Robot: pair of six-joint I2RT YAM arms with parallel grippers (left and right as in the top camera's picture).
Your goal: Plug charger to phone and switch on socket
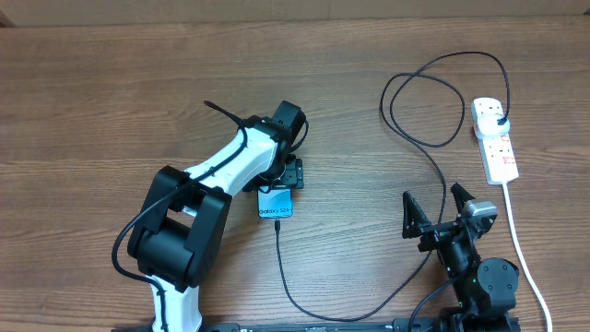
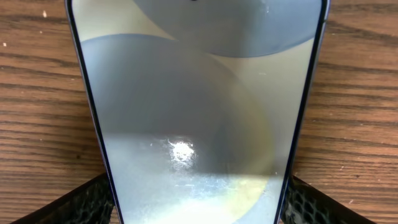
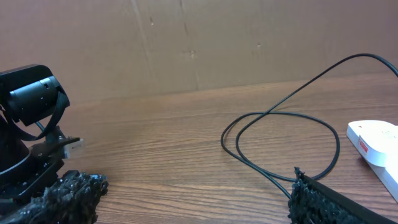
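Observation:
The phone lies flat on the wooden table at the middle, its lit screen facing up, and it fills the left wrist view. My left gripper straddles it, and its fingers rest against both long edges. The black charger cable meets the phone's near end with its tip. It then runs right, loops, and ends at a black plug seated in the white socket strip. My right gripper is open and empty at the front right. The cable loop and the socket's end lie ahead of it.
The socket's thick white cord runs down the right side past the right arm's base. The left arm's body covers the front left of the table and shows at the left of the right wrist view. A cardboard wall stands behind the table.

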